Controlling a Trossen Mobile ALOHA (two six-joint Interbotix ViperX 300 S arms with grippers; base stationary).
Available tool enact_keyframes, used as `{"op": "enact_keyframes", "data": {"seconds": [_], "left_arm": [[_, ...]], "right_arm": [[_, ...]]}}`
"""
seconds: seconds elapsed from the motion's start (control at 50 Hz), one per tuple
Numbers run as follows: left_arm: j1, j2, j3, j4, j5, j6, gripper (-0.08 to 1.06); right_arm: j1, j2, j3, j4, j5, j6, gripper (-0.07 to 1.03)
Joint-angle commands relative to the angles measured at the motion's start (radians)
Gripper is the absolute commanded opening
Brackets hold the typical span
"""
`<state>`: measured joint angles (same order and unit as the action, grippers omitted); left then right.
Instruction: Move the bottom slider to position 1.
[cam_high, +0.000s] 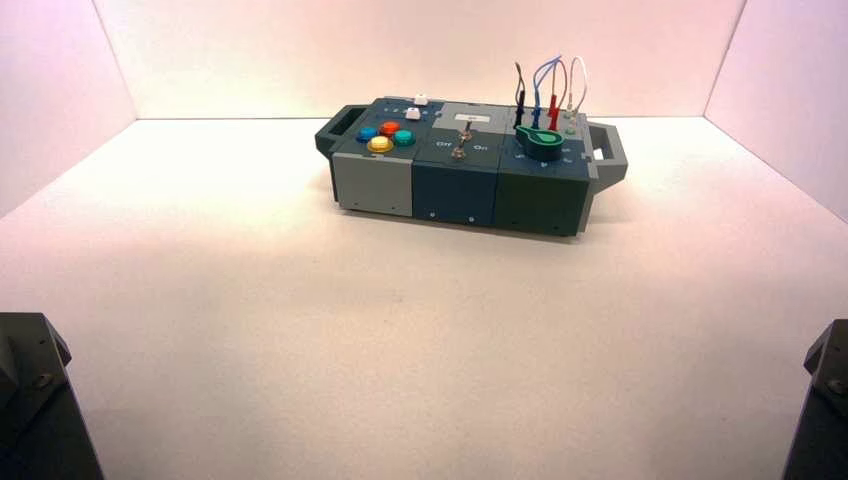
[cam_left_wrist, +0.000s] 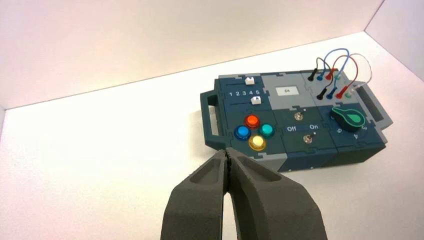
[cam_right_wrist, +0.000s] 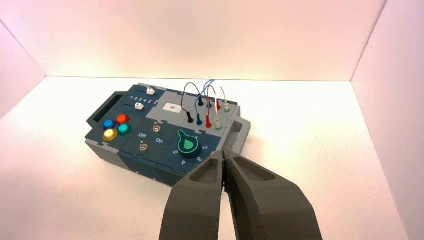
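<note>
Nothing is done yet: my left end effector (cam_left_wrist: 228, 155) and right end effector (cam_right_wrist: 224, 156) hang clenched and empty, well short of the box; the bottom slider (cam_left_wrist: 256, 100) sits near 4, awaiting the push toward position 1 (cam_left_wrist: 230, 94).

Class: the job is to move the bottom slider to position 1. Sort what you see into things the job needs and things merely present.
Needed:
- bottom slider
- printed digit 1
- left gripper, shut, short of the box

Merely present:
- top slider
- four coloured buttons
- toggle switches
- green knob
- wires
- right gripper, shut
</note>
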<state>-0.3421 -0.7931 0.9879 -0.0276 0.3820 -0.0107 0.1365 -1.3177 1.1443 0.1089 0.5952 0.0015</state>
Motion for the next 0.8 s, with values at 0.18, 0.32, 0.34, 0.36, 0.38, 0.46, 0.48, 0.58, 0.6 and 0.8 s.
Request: {"op": "enact_keyframes", "data": {"seconds": [0.18,0.32,0.34,0.36,0.38,0.46,0.48,0.58,0.6,0.8], "left_arm": [[-0.011,0.011,-0.037,-0.002,0.0,-0.002,-0.03],[-0.012,0.012,-0.038,-0.002,0.003,-0.002,-0.03],[-0.012,0.012,-0.04,-0.002,0.003,-0.003,-0.03],[-0.012,0.015,-0.041,-0.003,0.005,-0.003,-0.03],[-0.014,0.017,-0.043,-0.003,0.005,-0.003,-0.03],[-0.012,0.031,-0.061,-0.003,0.012,-0.003,-0.03],[-0.012,0.04,-0.067,-0.003,0.015,-0.003,-0.03],[-0.014,0.083,-0.101,-0.003,0.028,-0.003,-0.03],[-0.012,0.089,-0.106,-0.003,0.029,-0.005,-0.03],[-0.015,0.199,-0.17,-0.002,0.046,0.005,-0.03]], "right_arm": [[0.006,0.003,-0.021,0.003,-0.006,-0.002,-0.02],[0.005,-0.002,-0.021,0.005,-0.009,-0.002,-0.02],[0.005,-0.003,-0.021,0.005,-0.009,-0.002,-0.02],[0.005,-0.003,-0.021,0.005,-0.009,-0.002,-0.02],[0.005,-0.002,-0.021,0.006,-0.009,-0.002,-0.02],[0.006,-0.002,-0.021,0.009,-0.009,-0.002,-0.02],[0.008,0.0,-0.02,0.011,-0.009,-0.003,-0.02],[0.026,0.011,-0.023,0.014,-0.009,-0.002,-0.02],[0.029,0.015,-0.023,0.014,-0.008,-0.002,-0.02],[0.031,0.104,-0.035,0.014,0.006,0.0,-0.02]]}}
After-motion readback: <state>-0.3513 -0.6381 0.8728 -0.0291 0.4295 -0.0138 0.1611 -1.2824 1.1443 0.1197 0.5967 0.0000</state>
